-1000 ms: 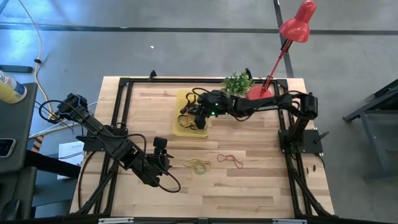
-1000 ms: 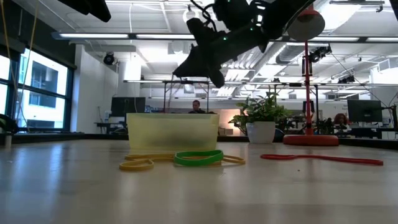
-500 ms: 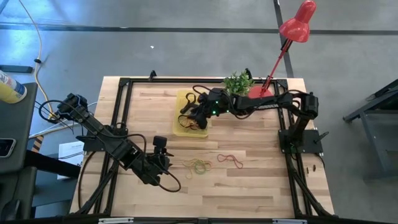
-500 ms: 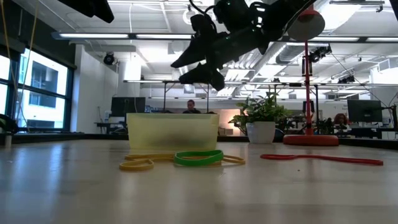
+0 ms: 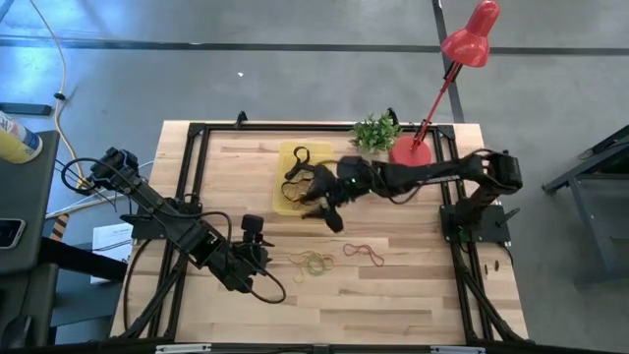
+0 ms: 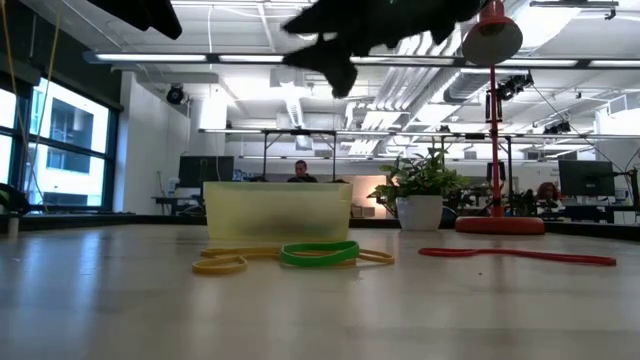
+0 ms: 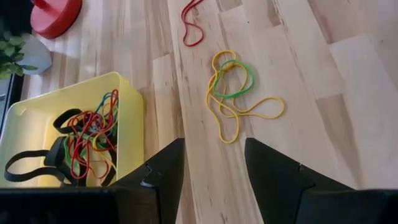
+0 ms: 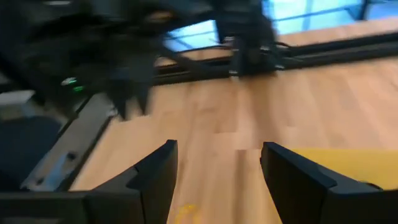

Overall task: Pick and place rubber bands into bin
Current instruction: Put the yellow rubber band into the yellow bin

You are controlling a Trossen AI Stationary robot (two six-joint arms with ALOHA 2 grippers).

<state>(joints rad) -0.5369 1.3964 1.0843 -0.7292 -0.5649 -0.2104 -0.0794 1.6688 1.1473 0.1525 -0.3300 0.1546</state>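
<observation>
- Rubber bands still loose on the counter [image 5: 393, 295] form two groups: a yellow-and-green tangle [image 5: 313, 262] and a red band [image 5: 364, 252] just beside it toward the right arm's side.
- Seen from the left wrist, the tangle [image 7: 235, 93] stretches lengthwise away from the camera, with the green loop lying on its far end; the red band [image 7: 191, 25] lies beyond it, a thin strand with a kink.
- Bin [image 5: 286, 202], yellow and shallow, sits farther up the counter from both groups and already holds a heap of black, red, orange and green bands [image 7: 81, 140].
- Right hand [image 5: 322, 202] hangs in the air at the bin's near corner, fingers spread and holding nothing, well above the counter in the low view [image 6: 335, 45].
- From that hand the loose bands lie toward the front edge; the tangle is the closer of the two groups to it.
- Left hand [image 5: 257, 258] hangs in the air near the front, fingers spread [image 7: 280, 180] with nothing between them, just beside the tangle and pointing at it.
- Judging by reach, the tangle suits the left hand and the red band the right.
</observation>
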